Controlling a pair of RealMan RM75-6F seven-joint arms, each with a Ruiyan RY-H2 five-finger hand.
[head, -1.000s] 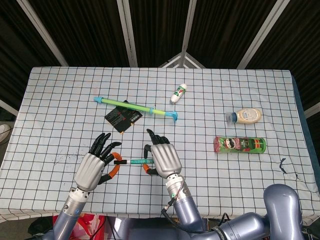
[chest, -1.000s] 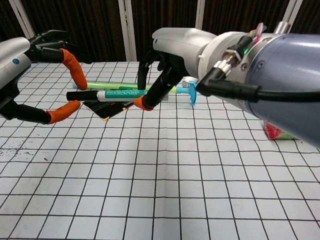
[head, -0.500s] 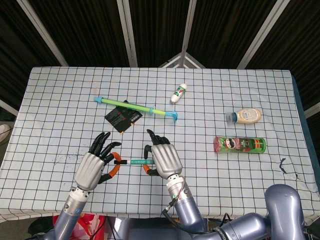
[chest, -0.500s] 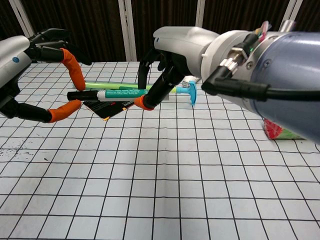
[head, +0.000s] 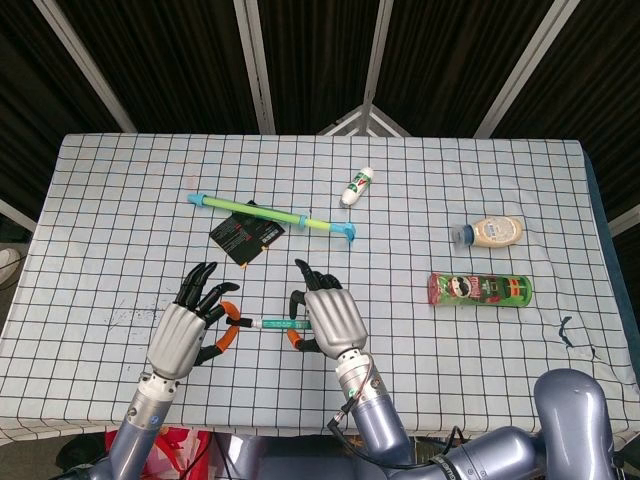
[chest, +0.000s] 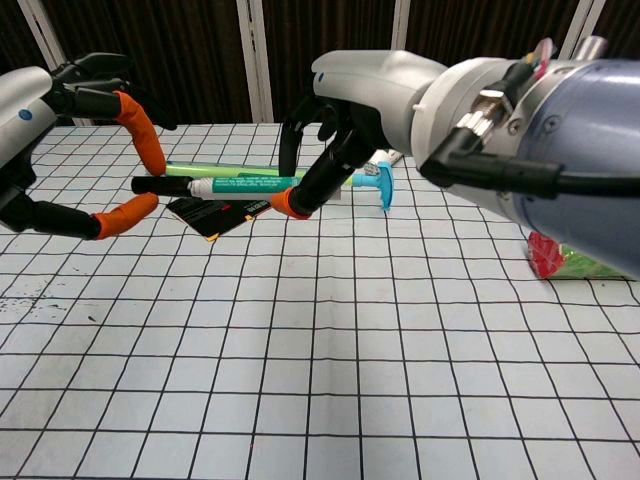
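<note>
A teal-and-white marker (head: 268, 324) (chest: 235, 183) with a black cap hangs level above the checked tablecloth (head: 120, 200). My right hand (head: 330, 318) (chest: 370, 95) pinches its right end between an orange-tipped thumb and a finger. My left hand (head: 185, 335) (chest: 75, 100) is at the marker's capped end. Its orange-tipped finger curves over the cap and its thumb lies below, with both touching the cap in the chest view. The left hand holds the cap.
Beyond the hands lie a black packet (head: 246, 236) and a long green-and-blue stick (head: 270, 213). A small white bottle (head: 356, 186) lies further back. A sauce bottle (head: 492, 232) and a green crisps can (head: 480, 290) lie on their sides at the right.
The marker has stayed almost where it was in the right hand's pinch. The left hand has barely moved, its finger and thumb still around the cap.
</note>
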